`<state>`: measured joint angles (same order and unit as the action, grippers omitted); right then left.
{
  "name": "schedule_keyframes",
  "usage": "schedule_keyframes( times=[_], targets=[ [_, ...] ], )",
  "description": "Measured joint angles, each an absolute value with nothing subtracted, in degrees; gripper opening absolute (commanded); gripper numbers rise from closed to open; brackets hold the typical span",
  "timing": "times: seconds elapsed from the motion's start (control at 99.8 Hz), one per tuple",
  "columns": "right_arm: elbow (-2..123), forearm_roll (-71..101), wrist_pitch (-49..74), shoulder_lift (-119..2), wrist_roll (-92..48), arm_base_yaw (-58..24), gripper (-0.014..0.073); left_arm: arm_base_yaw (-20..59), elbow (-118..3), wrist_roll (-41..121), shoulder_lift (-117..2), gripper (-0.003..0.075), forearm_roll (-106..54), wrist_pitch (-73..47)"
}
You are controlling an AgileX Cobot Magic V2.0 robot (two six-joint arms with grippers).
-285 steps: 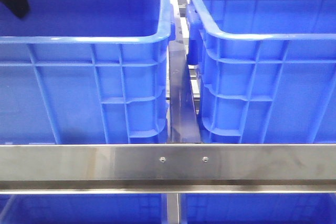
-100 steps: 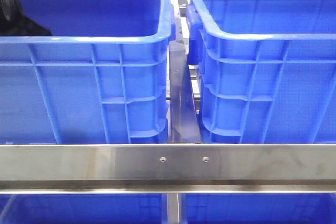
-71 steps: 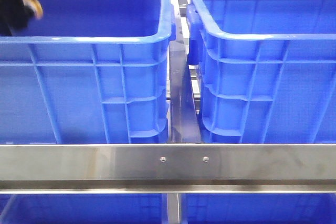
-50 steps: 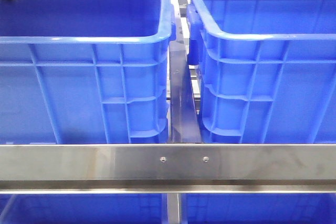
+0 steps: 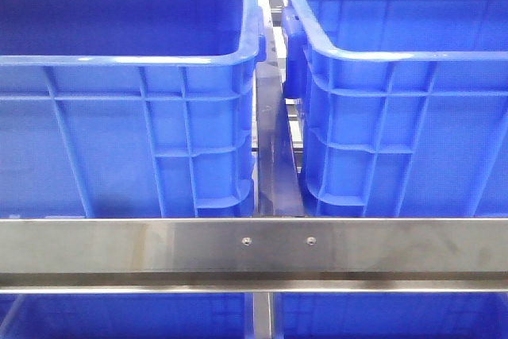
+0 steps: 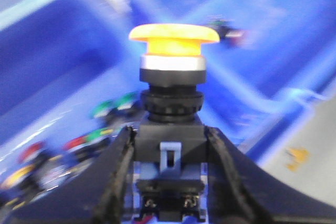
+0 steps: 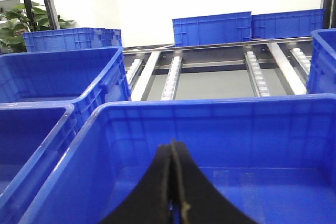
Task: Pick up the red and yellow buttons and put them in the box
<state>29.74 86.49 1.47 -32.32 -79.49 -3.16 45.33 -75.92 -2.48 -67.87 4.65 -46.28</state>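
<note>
Between the left gripper's (image 6: 169, 182) two black fingers (image 6: 113, 182) sits a yellow push button (image 6: 173, 40), clamped by its black square body with the mushroom cap pointing up and away from the wrist. So that gripper is closed tight on it, held upright. Behind it the left wrist shot is pretty smeared, but you can make out a blue crate floor (image 6: 63, 56) with more buttons lying loose on it: a red-capped one (image 6: 31, 150), a green-capped one (image 6: 113, 106), another yellowish one (image 6: 16, 177) near the fingers, and one more (image 6: 228, 30) further back. Can't tell exact colours on a few of them, too blurry.

The right gripper (image 7: 171, 182) has its fingers pressed together with nothing between them, hanging over a blue crate (image 7: 210, 114) whose floor looks bare where it shows. More blue crates and roller rails (image 7: 254, 72) sit beyond it, plus a green plant (image 7: 13, 27) off in a corner.

From the front, neither arm shows at all. You just get two big blue crates, one toward the left edge (image 5: 127, 132) and one toward the right edge (image 5: 405, 132), side by side with a gap between them, behind a steel crossbar (image 5: 254, 248) along the near edge.
</note>
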Motion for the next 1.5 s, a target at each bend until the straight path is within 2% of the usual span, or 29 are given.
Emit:
schedule_keyframes(
  times=[0.1, 0.19, 0.311, 0.481, 0.571, 0.702, 0.942, 1.293, 1.504],
  targets=[
    [29.7, 86.5, 1.5, -32.3, -79.5, -3.2, -0.0032, 49.9, -75.9, -2.5, -67.9, -0.0019, 4.5, -46.8],
    [29.7, 86.5, 1.5, -32.3, -79.5, -3.2, 0.0043, 53.2, -75.8, -2.5, -67.9, -0.0019, 4.4, -46.9],
    [29.7, 86.8, 1.5, -32.3, -79.5, -3.2, 0.02, 55.1, -75.6, -2.5, -67.9, -0.0019, 4.4, -46.9],
    [29.7, 89.2, 1.5, -32.3, -79.5, -3.2, 0.0478, 55.4, -75.6, -2.5, -68.1, -0.0019, 4.4, -46.9],
    [29.7, 92.5, 1.7, -32.3, -79.5, -3.2, 0.0559, 55.4, -75.6, -2.5, -68.5, -0.0019, 4.4, -46.9],
    [29.7, 98.0, 4.9, -32.3, -79.5, -3.2, 0.0569, 55.4, -75.6, -2.5, -68.5, -0.0019, 4.4, -46.9],
    [29.7, 102.9, 23.5, -34.3, -75.3, -3.2, 0.0569, 55.4, -75.6, -2.5, -68.5, -0.0019, 4.4, -46.9],
    [32.7, 102.2, 51.5, -48.7, -59.8, -3.2, 0.0569, 55.4, -75.6, -2.5, -68.5, -0.0019, 4.4, -46.9],
    [37.2, 101.8, 58.5, -56.5, -57.5, -4.5, 0.0569, 55.4, -75.6, -2.5, -68.5, -0.0019, 4.4, -46.9]
  ],
)
